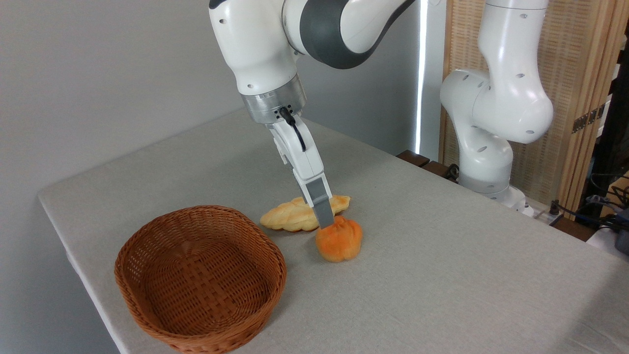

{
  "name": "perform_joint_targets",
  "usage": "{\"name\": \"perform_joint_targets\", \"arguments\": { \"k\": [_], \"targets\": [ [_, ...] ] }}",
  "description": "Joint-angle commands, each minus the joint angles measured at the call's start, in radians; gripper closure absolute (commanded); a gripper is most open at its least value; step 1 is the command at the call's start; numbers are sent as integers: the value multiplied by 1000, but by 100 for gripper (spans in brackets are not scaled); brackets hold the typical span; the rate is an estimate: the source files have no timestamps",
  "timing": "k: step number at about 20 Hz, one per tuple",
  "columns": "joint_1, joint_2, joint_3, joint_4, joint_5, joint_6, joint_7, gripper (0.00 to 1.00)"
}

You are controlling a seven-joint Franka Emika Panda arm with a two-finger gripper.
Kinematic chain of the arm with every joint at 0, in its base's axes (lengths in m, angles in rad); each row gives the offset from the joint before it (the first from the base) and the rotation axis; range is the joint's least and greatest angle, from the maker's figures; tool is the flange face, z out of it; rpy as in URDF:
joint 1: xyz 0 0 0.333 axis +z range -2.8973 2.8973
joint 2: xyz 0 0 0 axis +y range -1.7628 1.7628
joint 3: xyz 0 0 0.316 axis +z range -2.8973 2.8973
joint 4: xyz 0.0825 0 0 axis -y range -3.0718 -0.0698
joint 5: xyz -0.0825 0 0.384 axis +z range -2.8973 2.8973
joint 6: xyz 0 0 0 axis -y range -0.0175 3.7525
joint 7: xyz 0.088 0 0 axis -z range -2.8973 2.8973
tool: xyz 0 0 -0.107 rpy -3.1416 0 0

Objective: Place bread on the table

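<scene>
The bread (340, 241), a small round orange bun with a twisted top, rests on the light grey table (442, 255) right of the basket. My gripper (325, 222) reaches down from the upper left, and its grey fingertips (322, 209) meet the bun's upper left edge. The fingers are seen side-on and overlap each other, so the gap between them is hidden.
A long pale-yellow braided loaf (300, 215) lies on the table just behind the bun, partly behind the fingers. An empty brown wicker basket (199, 278) stands at the front left near the table edge. The arm's white base (491, 123) rises at the back right.
</scene>
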Motion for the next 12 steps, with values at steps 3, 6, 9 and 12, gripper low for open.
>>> {"name": "perform_joint_targets", "arguments": {
  "k": [3,6,9,12],
  "targets": [
    [-10,-20,13,-1,13,-17,3,0],
    [-11,-11,10,51,7,-17,-44,0],
    [-19,47,2,173,2,-17,-196,0],
    [-19,90,1,276,-21,-5,-252,0]
  ]
}}
